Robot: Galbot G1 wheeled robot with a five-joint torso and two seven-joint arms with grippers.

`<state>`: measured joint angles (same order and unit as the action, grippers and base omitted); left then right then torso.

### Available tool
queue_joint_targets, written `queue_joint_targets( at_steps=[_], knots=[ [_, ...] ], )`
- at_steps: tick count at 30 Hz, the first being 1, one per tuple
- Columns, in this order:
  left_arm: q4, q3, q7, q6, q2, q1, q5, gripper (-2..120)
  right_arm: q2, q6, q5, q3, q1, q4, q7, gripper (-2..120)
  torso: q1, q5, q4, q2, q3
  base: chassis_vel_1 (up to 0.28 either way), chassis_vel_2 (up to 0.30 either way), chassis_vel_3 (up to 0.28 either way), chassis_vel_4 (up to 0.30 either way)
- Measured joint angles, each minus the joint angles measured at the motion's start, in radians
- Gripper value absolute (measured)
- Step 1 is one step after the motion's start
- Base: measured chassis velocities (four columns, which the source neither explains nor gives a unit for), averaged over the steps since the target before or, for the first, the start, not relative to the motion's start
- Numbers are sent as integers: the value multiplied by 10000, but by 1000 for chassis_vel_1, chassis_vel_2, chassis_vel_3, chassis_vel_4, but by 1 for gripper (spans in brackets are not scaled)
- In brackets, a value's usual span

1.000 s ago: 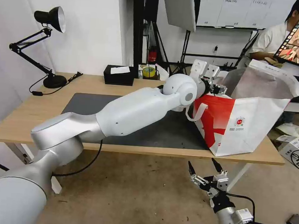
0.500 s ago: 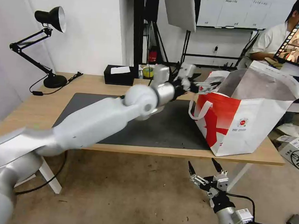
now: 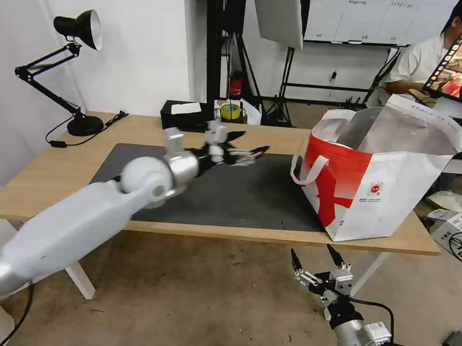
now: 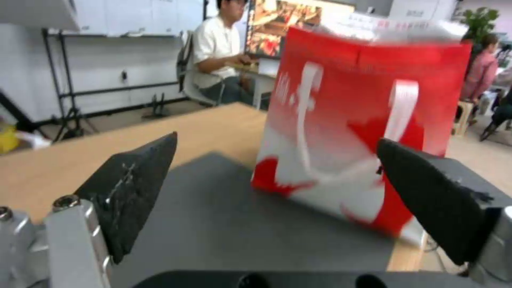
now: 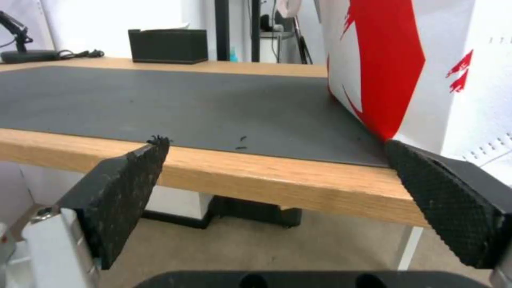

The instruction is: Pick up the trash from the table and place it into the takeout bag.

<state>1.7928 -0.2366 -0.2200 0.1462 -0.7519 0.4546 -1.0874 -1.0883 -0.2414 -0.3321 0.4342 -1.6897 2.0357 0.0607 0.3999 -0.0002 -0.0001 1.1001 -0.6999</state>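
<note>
1. Plainly, the left gripper (image 3: 245,152) hangs over the dark mat (image 3: 250,195) with its jaws spread wide and nothing between them; the left wrist view confirms the empty gap.
2. The right gripper (image 3: 317,263) sits parked low, below the surface's front edge, its 2 fingers likewise parted and empty.
3. The takeout bag (image 3: 377,188) stands upright at the right end of the surface (image 3: 139,127), partly on the mat, mouth open upward and foil lining showing. Its long axis seems to run roughly front to back, with the broad red face and a loop handle facing the left gripper.
4. No trash can be seen on the mat or the bare wood, so it is likely already inside the bag, though the contents are hidden.
5. Risks, as I judge them: a sweep of the left arm could snag the loop handle (image 3: 307,170) and tip or drag the light bag, whose corner sits near the front edge. The black tissue box (image 3: 183,116) and tape roll (image 3: 230,111) behind could be mistaken for trash.
</note>
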Motion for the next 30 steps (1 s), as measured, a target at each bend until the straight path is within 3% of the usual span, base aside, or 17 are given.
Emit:
queue_joint_targets(
  at_steps=[3, 5, 12, 20, 27, 30],
  knots=[
    [280, 815, -197, -2, 313, 1044, 240, 100, 1, 0, 0, 0, 0, 0, -1, 100, 0, -3, 0, 0, -1, 0, 0, 0, 0],
    [685, 2292, -487, -64, 774, 2566, 474, 100, 0, 0, 0, 0, 0, 0, -1, 100, -1, 1, 8, 0, 0, 0, 0, 0, 0],
    [850, 3567, -875, -707, 1374, 4174, 812, 100, 1, 0, 0, 0, 0, 0, -1, 100, -1, 1, 4, 0, -1, 0, 0, 0, 0],
    [351, 3947, -1383, -1350, 1069, 4986, 1610, 100, 1, 0, 0, 0, 0, 0, -1, 100, 1, 1, -5, 0, -1, 0, 0, 0, 0],
    [-4, 6260, -1905, -2082, 585, 7542, 2459, 100, 0, 0, 1, -1, 0, 0, -1, 100, 0, 1, 2, 0, -1, 0, 0, 0, 0],
    [-31, 6711, -1923, -2192, 485, 7977, 2566, 100, 1, 0, 0, 0, 0, 0, -1, 100, 0, 2, 1, 0, -1, 0, 0, 0, 0]
  ],
)
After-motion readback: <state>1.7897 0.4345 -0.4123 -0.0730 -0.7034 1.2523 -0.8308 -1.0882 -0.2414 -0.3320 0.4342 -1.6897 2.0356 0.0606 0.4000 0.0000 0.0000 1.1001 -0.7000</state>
